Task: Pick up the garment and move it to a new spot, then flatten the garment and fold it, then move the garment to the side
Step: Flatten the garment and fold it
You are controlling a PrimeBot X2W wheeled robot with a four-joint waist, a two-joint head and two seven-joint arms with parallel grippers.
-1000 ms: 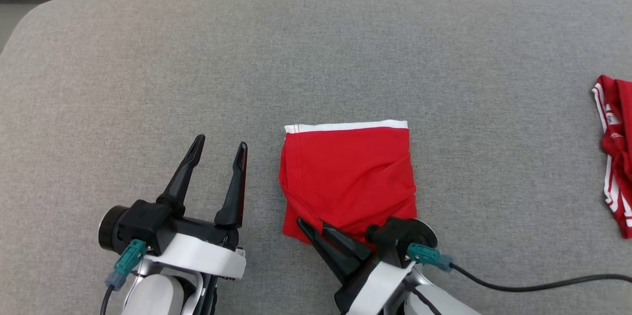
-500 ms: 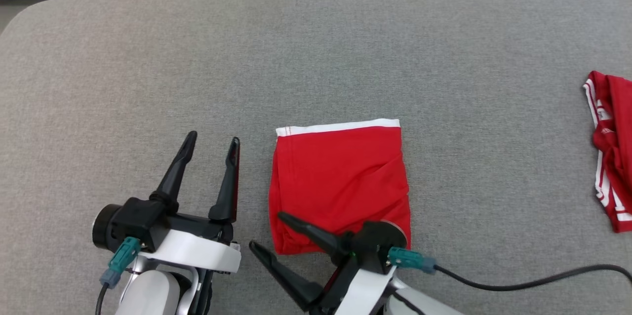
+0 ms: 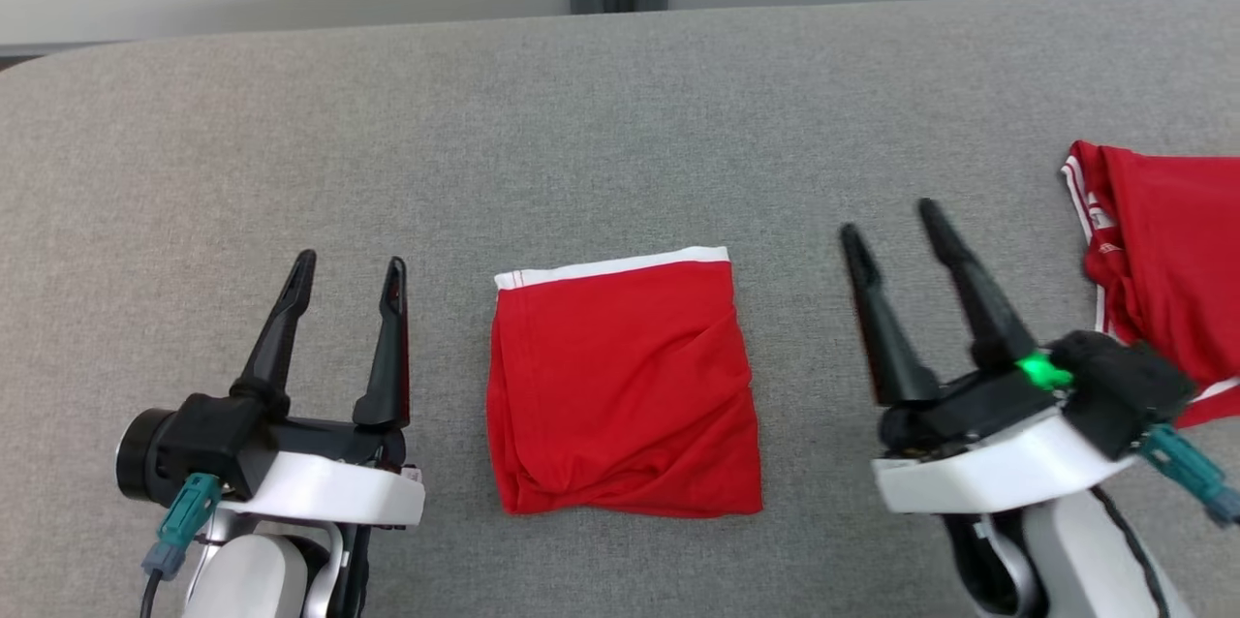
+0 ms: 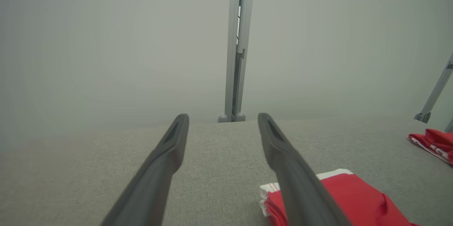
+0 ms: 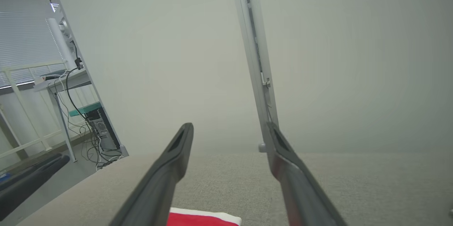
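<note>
Head view: grey fabric tabletop (image 3: 620, 114) is stretching across the whole frame. At its centre the folded garment (image 3: 625, 395), red with a white waistband (image 3: 610, 267) along the far edge, is lying square between the 2 grippers and touching neither. At the right edge a second red garment (image 3: 1162, 260) is sitting crumpled, just beside the right arm's wrist. On the left, the left gripper (image 3: 349, 262) is hovering beside the fold, its 2 fingers standing apart and holding nothing. On the right, the right gripper (image 3: 889, 219) is hovering too, fingers likewise spread and empty.

Judging the fold as done, with the sideways move looking like what remains.

Risks, biggest first:
1. A pinch catching only the top layer is going to peel the fold open on lifting. The near edge is showing bunched, loose layers.
2. Dragging rather than lifting is likely to be rucking the cloth, since the tabletop weave is looking grippy.
3. Going right is risking a landing on the second red garment, or the right wrist snagging it.
4. Right wrist view is catching the white waistband (image 5: 205, 217) at its very bottom edge, so aiming from there is looking poor.
</note>
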